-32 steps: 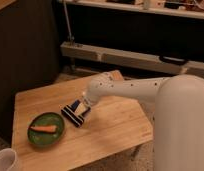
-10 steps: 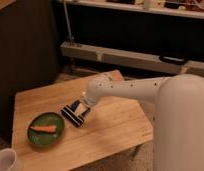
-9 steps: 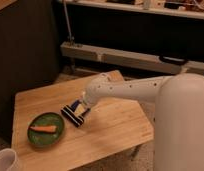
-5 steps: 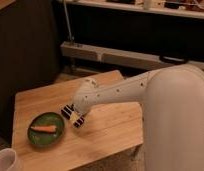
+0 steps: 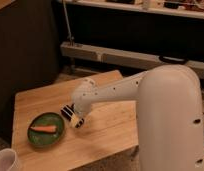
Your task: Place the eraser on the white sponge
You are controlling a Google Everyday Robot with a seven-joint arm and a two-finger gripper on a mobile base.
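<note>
The eraser [image 5: 68, 112], a small dark block with whitish stripes, lies on the wooden table [image 5: 110, 132] just right of the green plate [image 5: 45, 136]. My gripper [image 5: 77, 119] is at the end of the white arm, right over or against the eraser. I cannot tell whether it holds the eraser. No white sponge shows; it is hidden or out of view.
An orange carrot piece [image 5: 43, 128] lies on the green plate. A white cup [image 5: 6, 161] stands at the bottom left corner. The big white arm body [image 5: 170, 120] fills the right side. A dark wall and a low shelf rail [image 5: 120, 55] stand behind the table.
The arm has swung left and lower across the table. The gripper end now sits closer to the green plate.
</note>
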